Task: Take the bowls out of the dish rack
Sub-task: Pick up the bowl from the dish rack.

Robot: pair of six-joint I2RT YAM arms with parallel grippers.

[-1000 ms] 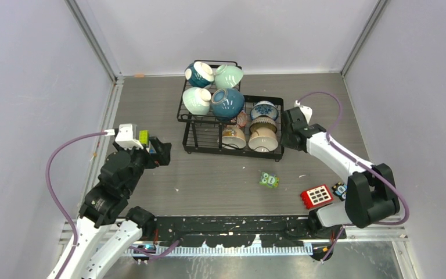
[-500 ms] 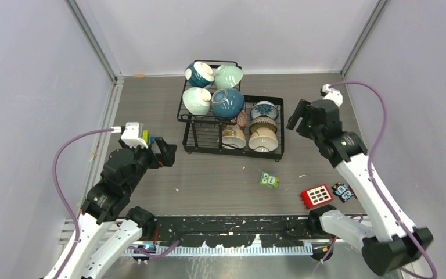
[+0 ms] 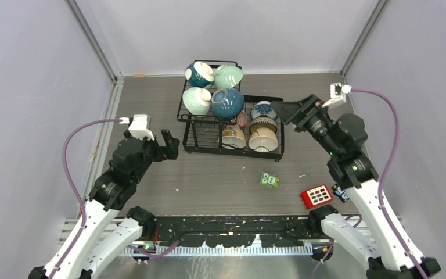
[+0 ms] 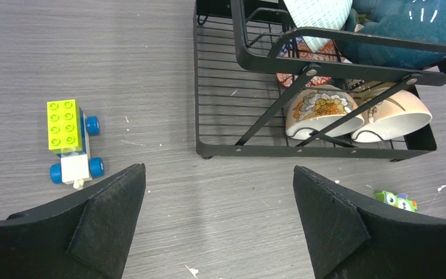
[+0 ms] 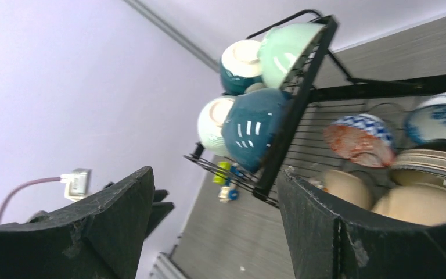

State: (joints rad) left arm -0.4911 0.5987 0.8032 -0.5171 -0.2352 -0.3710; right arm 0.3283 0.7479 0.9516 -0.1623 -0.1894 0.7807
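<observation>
The left jaws are spread wide and hold nothing. Their fingers [image 4: 101,226] frame a strip of bare surface [image 4: 220,209] just off the near left corner of the rack [image 4: 302,154]. A toy car [image 4: 69,139] lies on the surface to their left, well apart from the rack.

The right jaws are also spread and empty, fingers [image 5: 348,232] apart. They hover at the rack's right end, pointing left along it, high above the blue-patterned bowl [image 3: 264,109] and well clear of it.

The rack stands mid-surface toward the far wall. Its lower tray [image 3: 209,150] has its long axis running left to right, and the upper basket [image 3: 181,116] sits over the tray's left part and reaches farther back.

All the bowls are in the rack. Four lie tipped in the basket: a dark teal bowl [image 3: 199,74] and a mint bowl [image 3: 229,75] at the back, a pale mint bowl [image 3: 196,100] and a teal bowl [image 3: 227,103] in front. The dark teal one shows its white foot ring upward.

In the tray, a floral bowl [image 4: 319,113] and a cream bowl [image 4: 392,113] stand on edge side by side, mouths toward the arms. A red-patterned bowl [image 3: 242,118] and a brown-rimmed bowl [image 3: 263,124] sit behind them.

A green toy [image 3: 269,179] and a red block [image 3: 316,196] lie on the surface nearer the arms.
</observation>
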